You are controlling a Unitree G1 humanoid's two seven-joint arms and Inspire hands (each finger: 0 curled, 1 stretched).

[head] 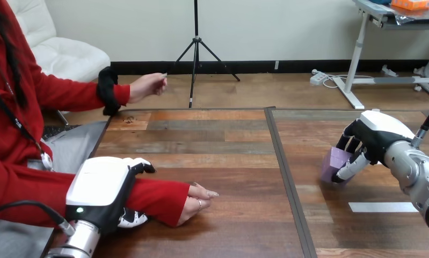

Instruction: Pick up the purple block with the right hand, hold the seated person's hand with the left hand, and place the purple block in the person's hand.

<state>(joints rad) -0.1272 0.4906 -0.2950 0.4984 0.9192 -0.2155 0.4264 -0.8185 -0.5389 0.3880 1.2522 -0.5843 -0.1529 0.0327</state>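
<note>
A purple block [334, 159] sits at the right of the wooden table [228, 161], and I cannot tell whether it touches the top. My right hand [369, 138] is over it, its fingers [349, 169] and thumb curled round the block. At the lower left my left hand [102, 185] lies across the person's red-sleeved forearm [158, 198], fingers over the far side and thumb [131, 218] curled under the near side. The person's hand [198, 200] lies on the table just past the sleeve, holding nothing.
The person's other hand [147, 86] is raised beyond the table's far left edge. A dark seam [286, 177] splits the tabletop down the middle. A white tape strip [381, 207] lies on the wood near my right forearm.
</note>
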